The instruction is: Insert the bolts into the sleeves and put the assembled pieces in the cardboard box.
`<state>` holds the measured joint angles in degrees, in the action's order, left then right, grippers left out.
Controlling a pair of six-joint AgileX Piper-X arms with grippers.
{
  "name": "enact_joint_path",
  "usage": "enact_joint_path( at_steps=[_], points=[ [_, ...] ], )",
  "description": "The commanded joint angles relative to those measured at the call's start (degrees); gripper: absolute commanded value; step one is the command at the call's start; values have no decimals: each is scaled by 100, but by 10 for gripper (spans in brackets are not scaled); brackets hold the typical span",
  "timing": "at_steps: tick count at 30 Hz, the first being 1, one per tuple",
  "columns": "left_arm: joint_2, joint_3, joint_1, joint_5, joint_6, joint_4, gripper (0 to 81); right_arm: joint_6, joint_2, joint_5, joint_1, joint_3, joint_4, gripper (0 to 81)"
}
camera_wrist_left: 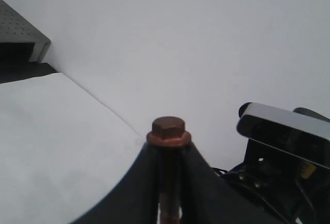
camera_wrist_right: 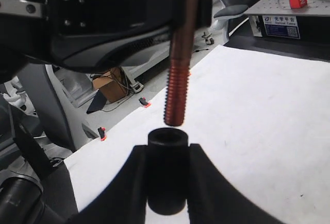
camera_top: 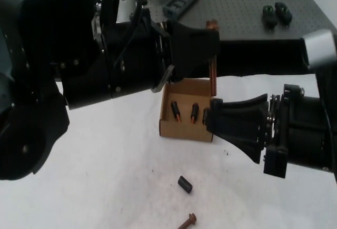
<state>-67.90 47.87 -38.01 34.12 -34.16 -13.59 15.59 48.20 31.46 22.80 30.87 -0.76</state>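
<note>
My left gripper (camera_top: 209, 43) is shut on a copper bolt (camera_top: 212, 76) and holds it upright, head up, above the far right corner of the cardboard box (camera_top: 184, 130). In the left wrist view the bolt's hexagonal head (camera_wrist_left: 168, 131) sticks out between the fingers of my left gripper (camera_wrist_left: 168, 154). My right gripper (camera_wrist_right: 167, 165) is shut on a black sleeve (camera_wrist_right: 167, 177), bore facing up. The bolt's threaded tip (camera_wrist_right: 175, 105) hangs just above the sleeve's opening, apart from it. Three assembled pieces (camera_top: 175, 110) (camera_top: 194, 112) lie in the box.
A loose black sleeve (camera_top: 184, 184) and a loose copper bolt (camera_top: 187, 221) lie on the white sheet near the front edge. On the dark perforated bench behind are a slotted black tray (camera_top: 180, 1) and two dark round parts (camera_top: 276, 14).
</note>
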Motion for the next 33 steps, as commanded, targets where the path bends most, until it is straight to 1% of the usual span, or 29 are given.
enact_joint_path(
  at_steps=[1,6,22,27,28,29,30,32,33],
  points=[
    [64,34,10,25,-13,-159,6,-68,-45,-42,11,87,-187,43],
    [64,34,10,223,-13,-159,6,-68,-45,-84,11,87,-433,43],
    [64,34,10,669,37,-159,6,19,27,40,11,87,-443,43],
    [64,34,10,1007,37,-144,3,-23,27,40,11,87,-835,43],
    [64,34,10,1127,37,-145,16,-23,27,40,11,87,-905,43],
    [64,34,10,1197,37,-145,50,-23,27,40,11,87,-916,43],
    [64,34,10,1266,37,-145,116,-23,27,40,11,87,-916,43],
    [64,34,10,1244,53,-133,295,-23,27,40,11,87,-904,43],
    [64,34,10,1189,54,-125,410,-23,27,-3,1,87,-964,43]
  ],
)
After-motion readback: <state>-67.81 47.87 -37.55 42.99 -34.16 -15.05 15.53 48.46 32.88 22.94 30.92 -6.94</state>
